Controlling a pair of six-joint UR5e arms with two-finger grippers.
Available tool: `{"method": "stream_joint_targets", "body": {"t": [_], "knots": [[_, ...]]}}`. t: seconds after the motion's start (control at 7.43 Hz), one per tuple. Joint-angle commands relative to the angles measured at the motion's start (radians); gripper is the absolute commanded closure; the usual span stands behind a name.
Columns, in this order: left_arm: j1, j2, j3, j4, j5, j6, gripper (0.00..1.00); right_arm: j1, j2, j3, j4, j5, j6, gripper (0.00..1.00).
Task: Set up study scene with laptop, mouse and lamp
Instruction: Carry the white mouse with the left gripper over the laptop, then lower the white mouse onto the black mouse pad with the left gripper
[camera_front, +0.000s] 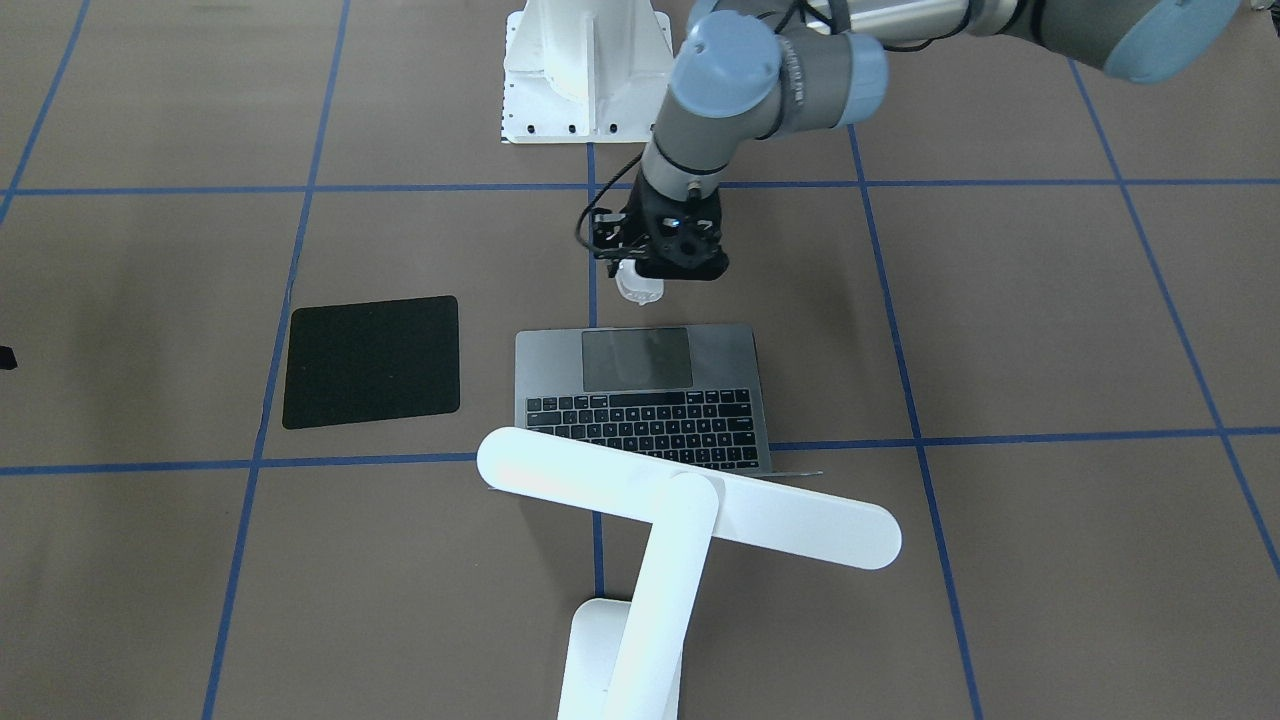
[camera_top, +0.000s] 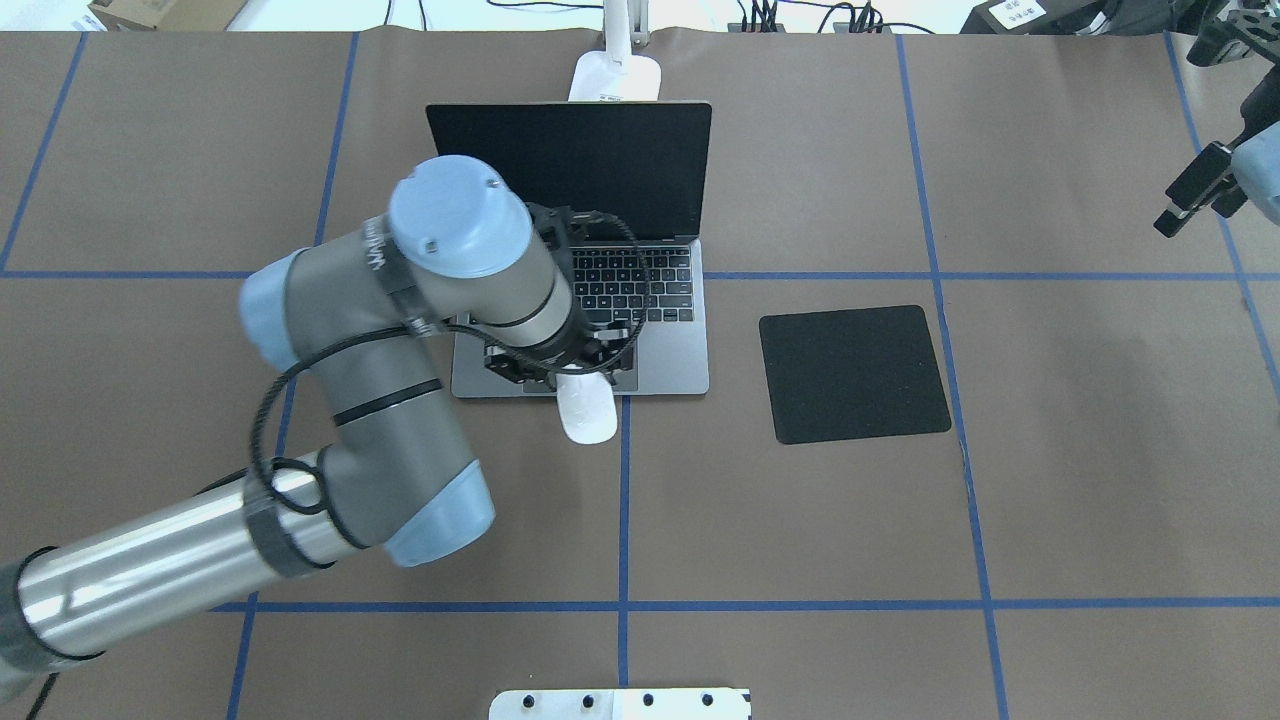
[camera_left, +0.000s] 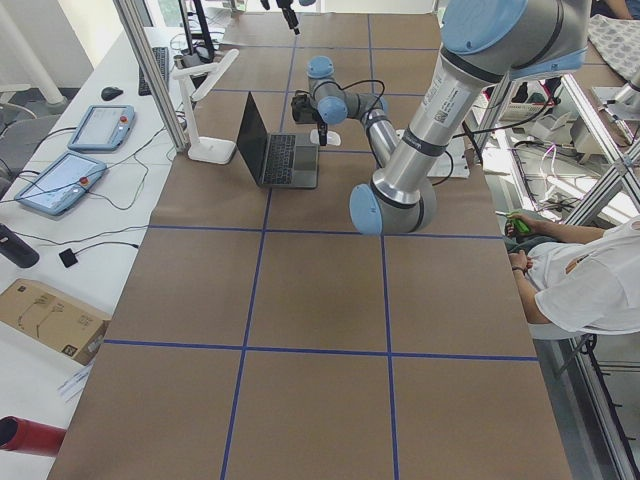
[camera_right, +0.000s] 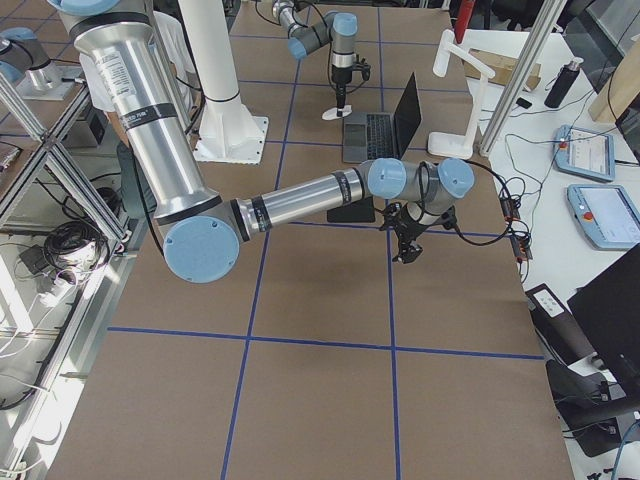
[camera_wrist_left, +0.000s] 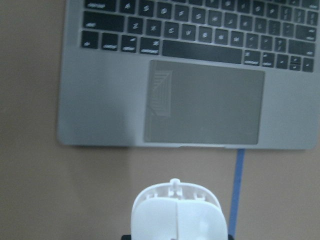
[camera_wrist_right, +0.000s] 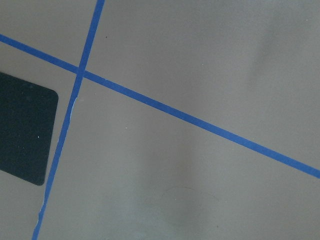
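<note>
While the left gripper (camera_top: 572, 372) seems clamped on the small smooth white oval mouse (camera_top: 587, 415), whose long axis points at the robot, just off the near edge of the open slim grey metal laptop (camera_top: 672, 352), the flat black square mat (camera_top: 853, 373) lies rightward, apart; the right gripper (camera_top: 1195, 195) sits far off, empty, and I cannot tell whether it is open or closed.

Just before the laptop (camera_top: 668, 350), on the robot's side of its front edge: the mouse (camera_top: 587, 412), between the fingers of the left gripper (camera_front: 645, 270); well above the table; behind the laptop, on the side away from the robot: the lamp (camera_front: 690, 495), base close to the screen's back, head higher than the screen; right of the laptop, near but apart: the mat (camera_top: 853, 373); farther right, past the mat: the right gripper (camera_right: 405, 245).
</note>
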Motion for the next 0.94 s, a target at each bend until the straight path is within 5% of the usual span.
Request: {"method": "stream_joint_targets", "body": {"t": [0.0,0.54,0.81], "knots": [[0.026,-0.287,0.342,-0.008,0.045,-0.002,0.51,0.0,-0.002,-0.008,0.01,0.0,0.0,0.01],[0.111,-0.6,0.847,-0.22,0.239,-0.075,0.52,-0.006,-0.003,-0.067,0.089,0.006,0.003,0.01],[0.135,-0.631,0.901,-0.258,0.255,-0.11,0.52,-0.006,-0.003,-0.072,0.093,0.009,0.003,0.01]]}}
